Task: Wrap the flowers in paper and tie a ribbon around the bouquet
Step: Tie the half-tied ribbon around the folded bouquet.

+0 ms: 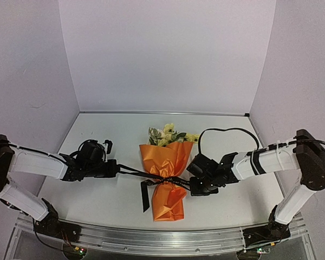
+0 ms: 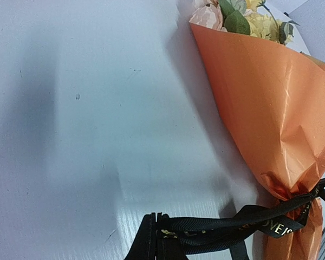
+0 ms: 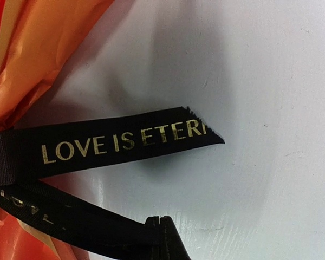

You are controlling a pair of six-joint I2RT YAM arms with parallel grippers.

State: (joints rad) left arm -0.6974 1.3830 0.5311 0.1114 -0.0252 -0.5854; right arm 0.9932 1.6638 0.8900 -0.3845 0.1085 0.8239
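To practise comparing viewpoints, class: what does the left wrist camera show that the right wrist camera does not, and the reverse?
Only the left wrist view: the flowers at the wide end of the orange paper cone, and the ribbon cinched round its narrow part, with the left gripper shut on it.
Only the right wrist view: the ribbon's frayed cut end, reading LOVE IS ETER, and the right gripper shut on another strand.
Both: orange paper, black gold-lettered ribbon, white table.

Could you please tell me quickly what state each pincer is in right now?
Left pincer: closed, holding the ribbon.
Right pincer: closed, holding the ribbon too.
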